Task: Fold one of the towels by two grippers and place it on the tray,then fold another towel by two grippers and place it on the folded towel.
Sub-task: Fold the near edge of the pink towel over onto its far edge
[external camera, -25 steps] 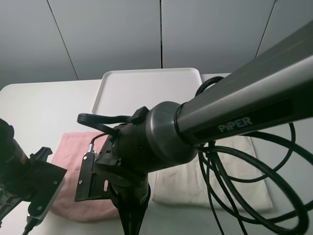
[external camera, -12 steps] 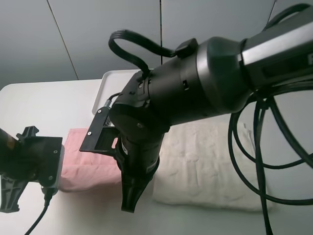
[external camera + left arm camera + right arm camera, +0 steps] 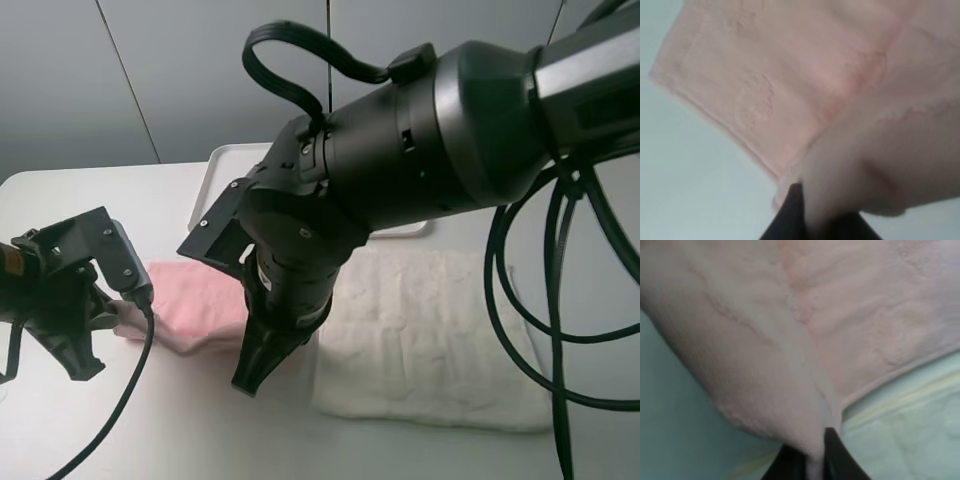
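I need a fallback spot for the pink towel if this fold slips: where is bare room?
Bare table lies left of the tray and along the front edge, before the pink towel and cream towel. The tray's visible corner is bare; the right arm hides the rest. Crowded mid-table, where left gripper and right gripper pinch the pink towel.

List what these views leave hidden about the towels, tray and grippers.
- Flat white plastic tray: exterior high view, mostly behind the right arm.
- Pale pink terry towel: its right part behind that arm; wrist views blur its weave.
- Left gripper: fingertips buried in pink cloth, left wrist view.
- Cream terry towel: far edge behind the arm.
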